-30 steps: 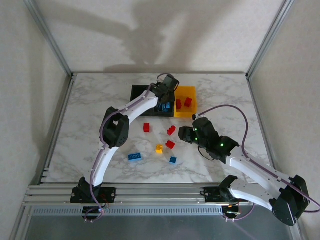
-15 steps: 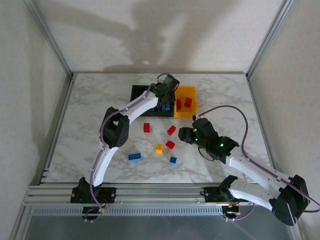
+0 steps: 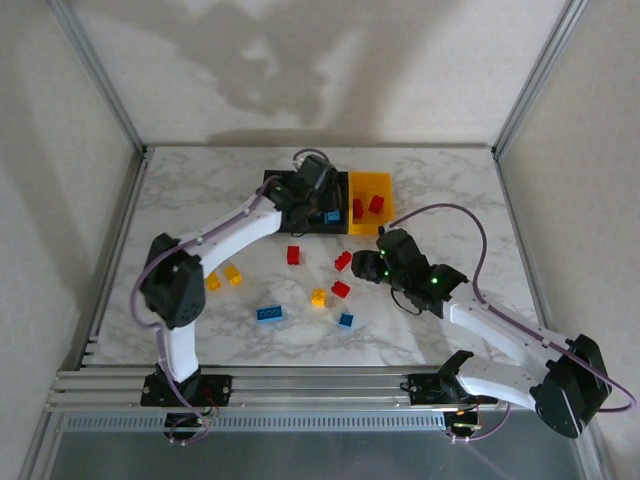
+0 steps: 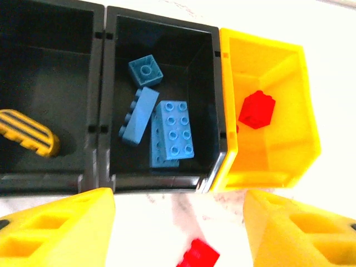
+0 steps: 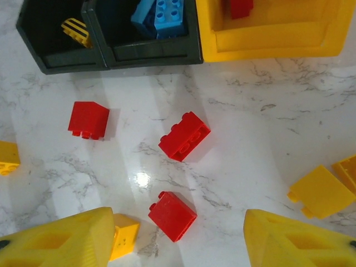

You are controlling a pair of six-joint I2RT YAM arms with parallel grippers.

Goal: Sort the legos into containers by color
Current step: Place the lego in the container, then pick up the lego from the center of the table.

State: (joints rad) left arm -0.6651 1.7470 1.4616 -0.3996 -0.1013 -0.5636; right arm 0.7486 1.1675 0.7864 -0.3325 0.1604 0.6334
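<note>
Left wrist view: the left gripper (image 4: pixel 178 231) has its yellow fingers (image 4: pixel 61 228) spread wide, with nothing clamped between them. A loose red brick (image 4: pixel 198 255) lies on the marble below the gap. Just ahead, the containers stand joined in a row. The middle black bin (image 4: pixel 161 16) holds four blue bricks (image 4: pixel 172 133). The left black bin (image 4: pixel 50 83) holds a yellow striped piece (image 4: pixel 28 132), and the yellow bin (image 4: pixel 289 133) holds a red block (image 4: pixel 257 108).

In the right wrist view, the right gripper (image 5: pixel 178 239) also has its jaws apart and empty, low over the table. A flat red lego (image 5: pixel 172 216) lies just ahead of the gap, and a small yellow lego (image 5: pixel 123 236) sits beside the left finger. Farther out are a tilted red lego (image 5: pixel 184 136), a square red lego (image 5: pixel 89 119) and a yellow slab (image 5: pixel 320 192).

From the top external view, the left gripper (image 3: pixel 318 195) hangs over the bins and the right gripper (image 3: pixel 362 268) is near the middle of the marble table (image 3: pixel 450 190). Nearer the arm bases lie a long blue lego (image 3: pixel 268 314), a small blue lego (image 3: pixel 346 320) and three orange-yellow legos (image 3: pixel 213 281).
</note>
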